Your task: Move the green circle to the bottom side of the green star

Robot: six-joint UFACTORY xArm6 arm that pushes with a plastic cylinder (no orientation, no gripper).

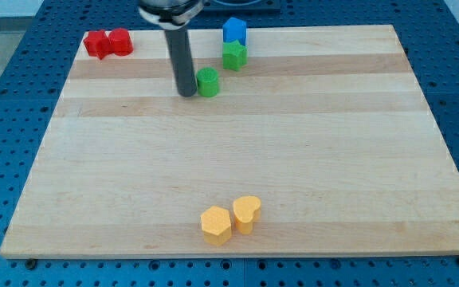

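Note:
The green circle [208,82] sits near the view's top centre of the wooden board [237,183]. The green star [234,55] lies up and to the right of it, with a small gap between them. My tip [186,92] rests on the board right at the green circle's left side, touching or nearly touching it. The rod rises straight up from there to the arm at the view's top edge.
A blue block [234,31] sits just above the green star, touching it. Two red blocks [96,44] [119,41] sit side by side at the top left corner. A yellow hexagon [216,225] and a yellow heart [247,213] sit together near the bottom edge.

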